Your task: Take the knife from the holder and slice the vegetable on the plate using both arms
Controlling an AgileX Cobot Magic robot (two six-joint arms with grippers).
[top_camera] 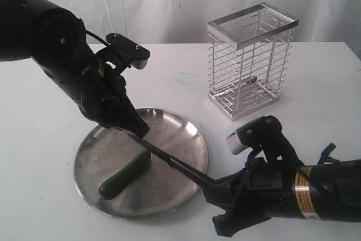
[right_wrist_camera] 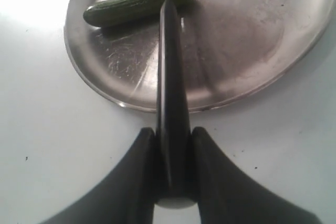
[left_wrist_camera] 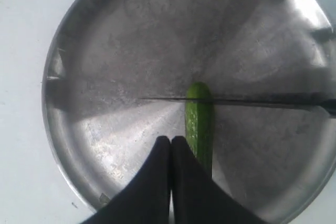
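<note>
**Blade Held Above the Vegetable's End, Left Hand Closed Over the Plate**

Closest to the exterior camera, the right hand (top_camera: pixel 219 189) is clamped on the black handle of the knife (top_camera: pixel 175 163), one finger on each side. That hold points the blade away from the wrist, out over the plate (top_camera: pixel 169 131). The edge faces down and crosses above the vegetable (top_camera: pixel 125 175) close to one rounded end, so it is probably lined up to take off a short piece. The edge is not yet touching the skin.

The vegetable lies flat on the plate, near the side facing the left arm. The left hand (left_wrist_camera: pixel 170 142) hangs over the plate with its fingers pressed together on nothing, their tips well above the vegetable. It is not touching the vegetable or keeping it from rolling under the blade. The holder (top_camera: pixel 251 60) stands empty on the worktop (top_camera: pixel 45 156), well apart behind the plate.
</note>
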